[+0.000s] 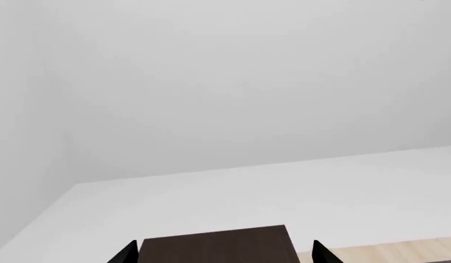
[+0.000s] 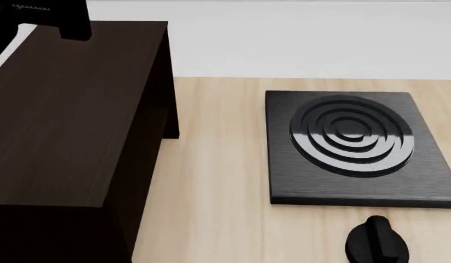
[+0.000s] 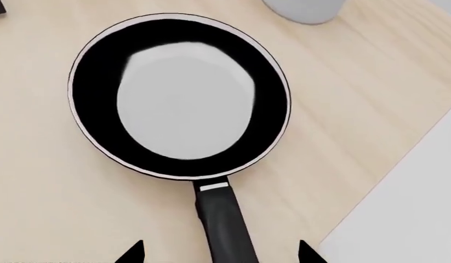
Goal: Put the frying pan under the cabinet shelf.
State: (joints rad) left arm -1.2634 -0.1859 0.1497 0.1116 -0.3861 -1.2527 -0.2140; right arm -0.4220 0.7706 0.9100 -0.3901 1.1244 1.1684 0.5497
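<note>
Currently: frying pan (image 3: pixel 180 96) flat on the surface, filling the right wrist frame's centre; handle runs to the lower edge, between the right gripper (image 3: pixel 221 253) jaws, spread wide, empty. Left gripper (image 1: pixel 219 253) jaws likewise apart, over the cabinet (image 2: pixel 68 118).

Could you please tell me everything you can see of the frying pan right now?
The frying pan shows only in the right wrist view. It is round and black with a glossy grey-white inside, a thin silver rim and a long black handle. It sits upright and empty on the light wooden table; nothing grips it. The handle runs between the right gripper's open fingertips.
</note>
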